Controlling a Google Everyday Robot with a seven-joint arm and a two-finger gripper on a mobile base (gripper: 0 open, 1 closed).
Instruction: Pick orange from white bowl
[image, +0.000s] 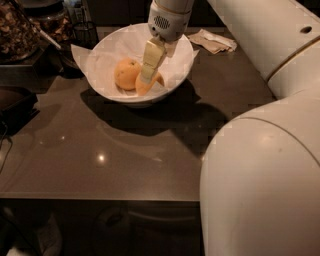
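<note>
The white bowl (172, 82), lined with crinkled white paper, stands at the back middle of the dark table. Two fruits lie in it. The rounder orange with a dimple (127, 73) is on the left. The yellow-orange, egg-shaped orange (141, 90) lies just right of it, mostly hidden behind my gripper. My gripper (148, 80) reaches down into the bowl from above and sits right at this orange, covering its middle.
A crumpled paper napkin (215, 41) lies behind the bowl to the right. A dark glass (85, 33) and a container of brown pieces (15, 27) stand at the back left, with a black tray (15, 102) at the left edge. My white arm (260, 175) fills the right side.
</note>
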